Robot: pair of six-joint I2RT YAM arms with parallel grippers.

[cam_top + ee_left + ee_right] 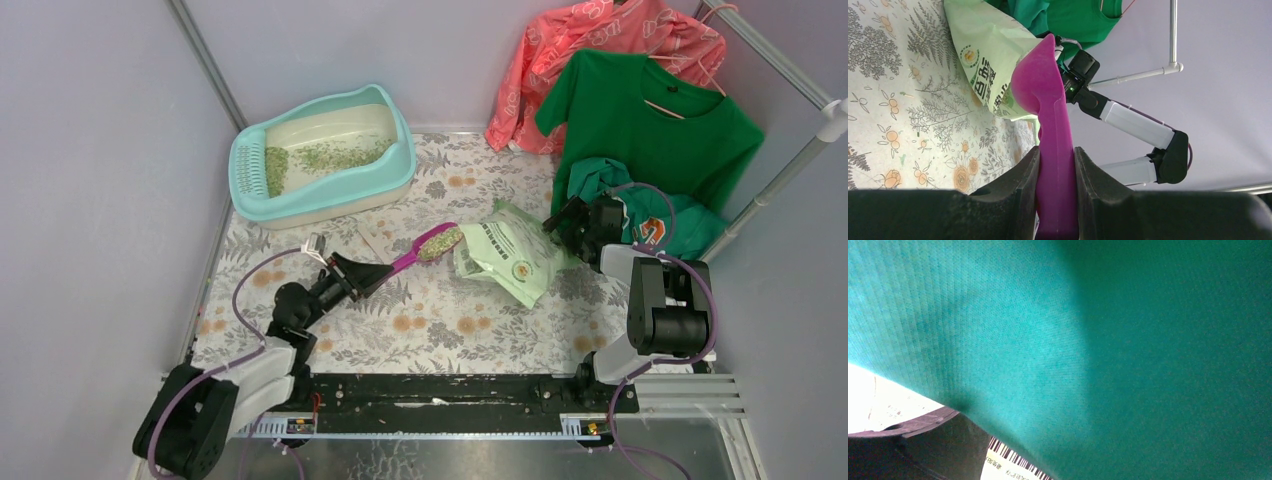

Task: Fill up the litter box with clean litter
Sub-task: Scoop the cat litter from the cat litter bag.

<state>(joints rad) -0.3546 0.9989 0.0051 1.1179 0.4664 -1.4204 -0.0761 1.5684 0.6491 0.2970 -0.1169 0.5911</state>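
Observation:
The litter box (330,196), turquoise-rimmed with a cream basin, stands at the back left. A thin layer of clean litter (322,156) lies in it. My left gripper (372,272) is shut on the handle of a purple scoop (418,250), and its bowl carries a heap of litter (441,242) just left of the light green bag (512,252). In the left wrist view the handle of the scoop (1040,85) sits clamped between both fingers (1023,175). My right gripper (562,222) is open at the bag's right end, partly under teal cloth (1098,340). One finger (918,445) and the bag's barcode (1008,466) show.
A green T-shirt (650,125) and a coral garment (600,45) hang from a white rail (790,165) at the back right. More teal cloth (690,225) is bunched beside the right arm. Floral cloth (450,320) covers the table, with grey walls on either side.

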